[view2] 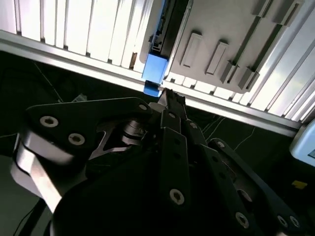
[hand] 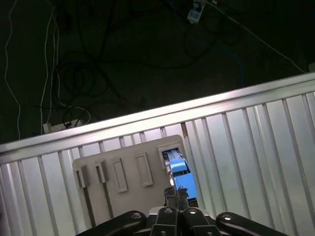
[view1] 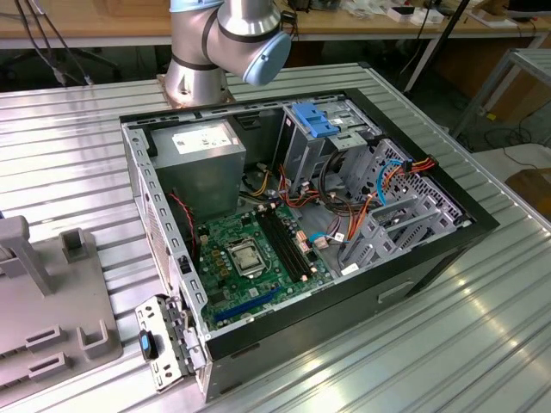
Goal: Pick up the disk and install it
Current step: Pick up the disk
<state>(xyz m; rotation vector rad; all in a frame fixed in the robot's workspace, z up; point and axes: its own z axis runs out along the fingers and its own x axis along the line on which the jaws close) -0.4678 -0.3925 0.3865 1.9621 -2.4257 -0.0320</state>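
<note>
— Disk (hand: 178, 172): where is it?
— Biggest first: the ribbed table (view1: 413, 344) carries the open computer case (view1: 284, 337), set beside the grey fixture plate (view1: 43, 327). The disk stands in a slot of that plate.
— The gripper (hand: 175, 195)?
— Directly over the plate, at the disk's blue end; clamped or slack cannot be told. Pick-up seems the step in hand; lifting would need a straight pull from the slot.
— The views?
— The exterior view supplies the case; both wrist views supply the disk.
</note>
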